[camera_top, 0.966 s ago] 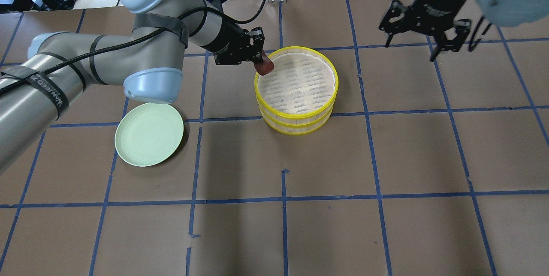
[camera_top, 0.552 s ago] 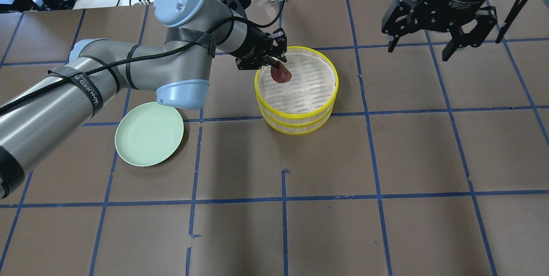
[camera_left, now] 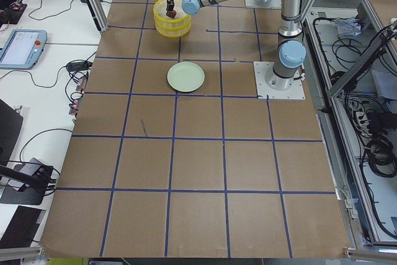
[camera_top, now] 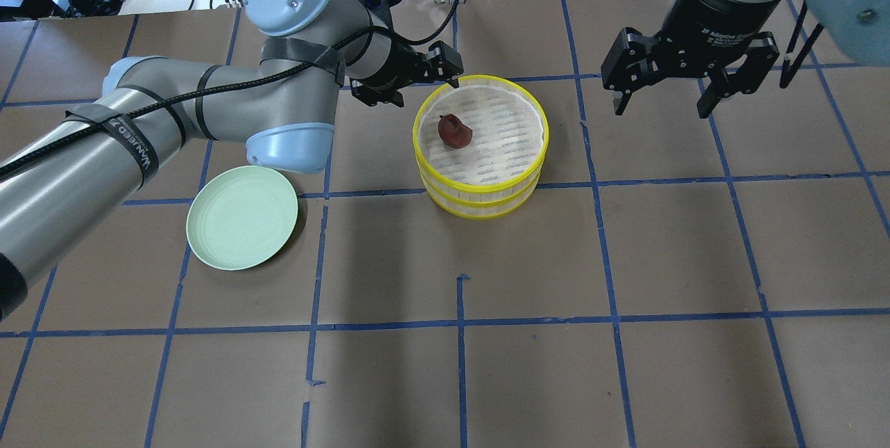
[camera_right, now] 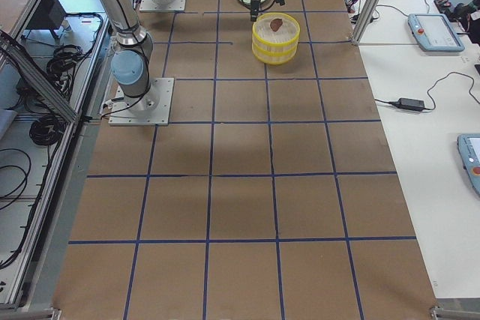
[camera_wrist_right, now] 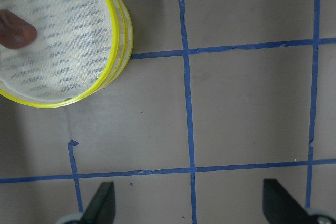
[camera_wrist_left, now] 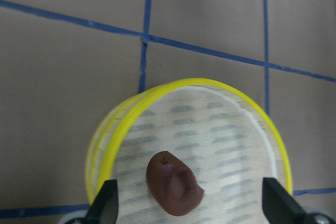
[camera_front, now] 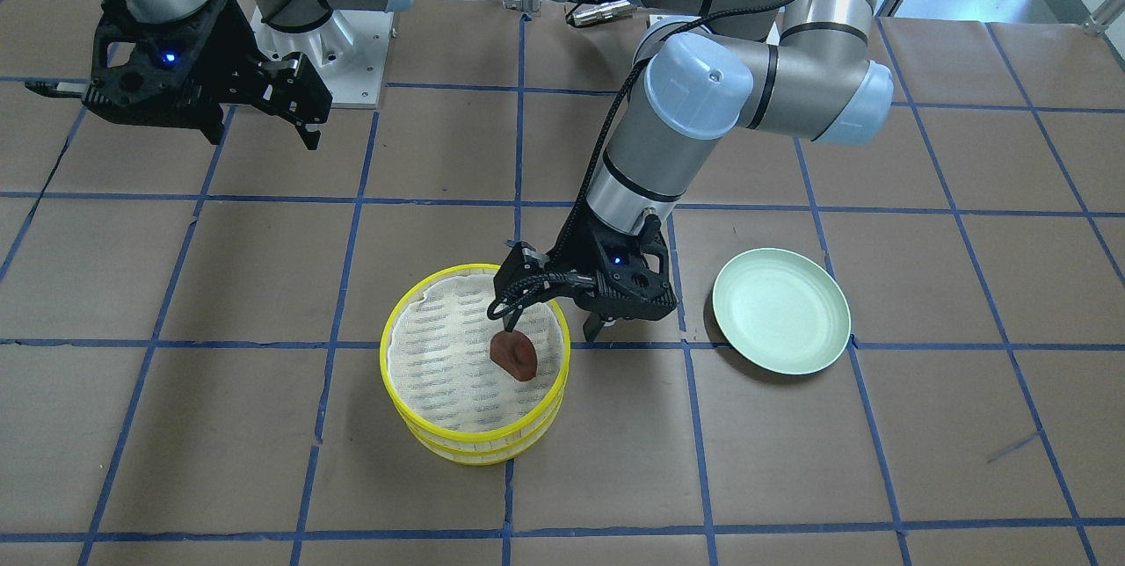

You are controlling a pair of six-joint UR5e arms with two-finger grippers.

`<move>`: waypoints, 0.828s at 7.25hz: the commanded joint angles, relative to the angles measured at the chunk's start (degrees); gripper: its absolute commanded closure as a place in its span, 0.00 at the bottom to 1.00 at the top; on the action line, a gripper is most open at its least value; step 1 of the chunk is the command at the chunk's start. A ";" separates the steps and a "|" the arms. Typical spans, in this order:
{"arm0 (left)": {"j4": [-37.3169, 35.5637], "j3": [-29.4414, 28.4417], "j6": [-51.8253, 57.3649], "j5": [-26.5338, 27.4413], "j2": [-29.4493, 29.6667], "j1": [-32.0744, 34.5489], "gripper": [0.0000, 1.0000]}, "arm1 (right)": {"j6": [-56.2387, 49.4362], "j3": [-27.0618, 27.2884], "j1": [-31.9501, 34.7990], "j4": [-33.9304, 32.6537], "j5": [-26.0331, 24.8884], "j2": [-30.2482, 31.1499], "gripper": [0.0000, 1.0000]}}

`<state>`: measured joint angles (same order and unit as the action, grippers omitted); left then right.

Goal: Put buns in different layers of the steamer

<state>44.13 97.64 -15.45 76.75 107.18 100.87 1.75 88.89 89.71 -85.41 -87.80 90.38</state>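
Note:
Two steamer trays stand stacked; the top tray's yellow rim (camera_top: 541, 129) sits over the lower tray (camera_top: 480, 210). The dark reddish-brown bun (camera_top: 455, 131) lies loose on the top tray's white liner, near its left side; it also shows in the front view (camera_front: 514, 355) and the left wrist view (camera_wrist_left: 174, 183). My left gripper (camera_top: 410, 79) is open and empty, just above and beside the tray's far-left rim, with the bun below its jaws. My right gripper (camera_top: 660, 107) is open and empty, high to the right of the steamer. The white bun is out of view.
A pale green plate (camera_top: 242, 227) lies empty on the table to the steamer's left, under my left forearm. The brown table surface (camera_top: 556, 364) carries a blue tape grid. Cables and a metal post lie beyond the far edge.
My left gripper carried the brown bun over the top tray, opened and let it go. The bun now rests on the liner. The right gripper shifted slightly.

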 commanded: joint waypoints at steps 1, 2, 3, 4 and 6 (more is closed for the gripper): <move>8.56 -0.43 8.42 4.02 -3.97 -5.22 0.00 | -3.16 0.75 0.37 -0.10 0.35 -0.29 0.00; 18.00 -2.43 10.86 4.37 -6.43 -7.86 0.00 | -3.24 0.06 0.12 -0.19 0.35 -0.29 0.00; 30.10 -7.15 10.97 6.11 -8.46 -9.89 0.00 | -3.16 -0.47 0.03 -0.19 -0.17 0.06 0.00; 39.88 -10.94 11.06 9.09 -10.30 -11.04 0.00 | -2.37 -0.30 0.37 -0.45 -0.18 -0.02 0.00; 47.34 -11.07 10.88 10.52 -13.57 -11.05 0.00 | -2.36 -0.04 0.12 -1.77 -0.61 0.50 0.00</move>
<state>86.23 86.97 -4.54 85.98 95.43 90.03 -0.71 88.75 89.97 -86.67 -88.10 90.59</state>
